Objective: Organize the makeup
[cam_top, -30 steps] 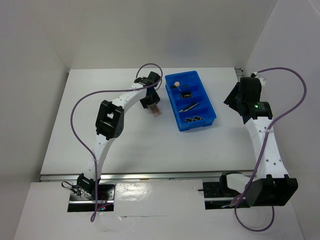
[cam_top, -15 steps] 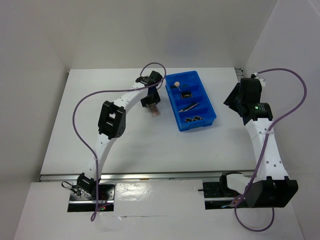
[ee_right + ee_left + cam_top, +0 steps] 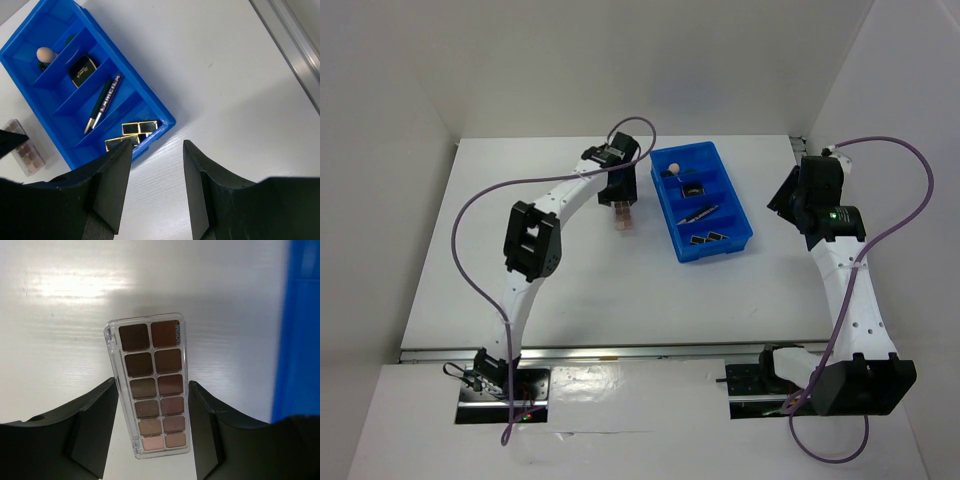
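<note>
Presently, just to the left of the blue tray, the brownish palette is being held by the left gripper. Its fingers are being pressed against the palette's two long edges near the middle, so about half of the length is being left jutting out ahead of them. Whether the palette is being carried clear of the table or rested on it cannot be told. It is being judged light, stiff and flat, with a clear, glossy plastic case that is likely slippery and apt to crack or spring open if squeezed hard. A firm but gentle hold across the narrow width, near the middle, is being judged safest against swinging. Inside the tray, the peach sponge is being kept in the compartment at the far end, the dark square compact in the next, the slim pencil in the one after, and the black-and-gold lipstick tubes in the nearest. To the right of the tray, the right gripper is being held with its jaws apart and nothing between them.
</note>
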You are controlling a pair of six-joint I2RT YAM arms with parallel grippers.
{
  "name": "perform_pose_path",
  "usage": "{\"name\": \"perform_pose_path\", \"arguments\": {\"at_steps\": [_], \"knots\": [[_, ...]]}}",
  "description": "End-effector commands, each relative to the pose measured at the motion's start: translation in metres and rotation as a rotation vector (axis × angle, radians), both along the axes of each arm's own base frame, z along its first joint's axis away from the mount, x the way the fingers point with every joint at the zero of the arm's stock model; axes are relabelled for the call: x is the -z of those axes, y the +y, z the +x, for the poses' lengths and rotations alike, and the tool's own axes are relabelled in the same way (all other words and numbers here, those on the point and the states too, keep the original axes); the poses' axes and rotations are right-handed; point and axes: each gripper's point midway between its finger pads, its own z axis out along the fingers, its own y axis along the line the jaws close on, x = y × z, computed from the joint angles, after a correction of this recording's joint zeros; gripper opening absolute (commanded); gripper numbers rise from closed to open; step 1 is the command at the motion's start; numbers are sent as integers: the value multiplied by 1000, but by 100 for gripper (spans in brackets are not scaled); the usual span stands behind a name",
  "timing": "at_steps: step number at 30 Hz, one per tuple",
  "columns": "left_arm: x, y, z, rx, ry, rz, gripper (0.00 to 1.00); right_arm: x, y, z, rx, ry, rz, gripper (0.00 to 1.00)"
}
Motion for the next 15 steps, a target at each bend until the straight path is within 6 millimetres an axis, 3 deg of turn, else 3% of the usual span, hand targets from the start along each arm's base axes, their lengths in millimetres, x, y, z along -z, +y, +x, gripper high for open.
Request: {"name": "perform_pose_path", "arguments": {"at_steps": [1,7,15], "knots": [[-96,-20,21,212,-237,-93,18,-15,-3,0,4,-54,-11,53],[-146,-42,30,405,-381,-150,19,-19,-5,1,13,-63,-18,53],[-193,-90,38,668,-603,-271,20,-14,-7,0,15,-42,-30,53]]}}
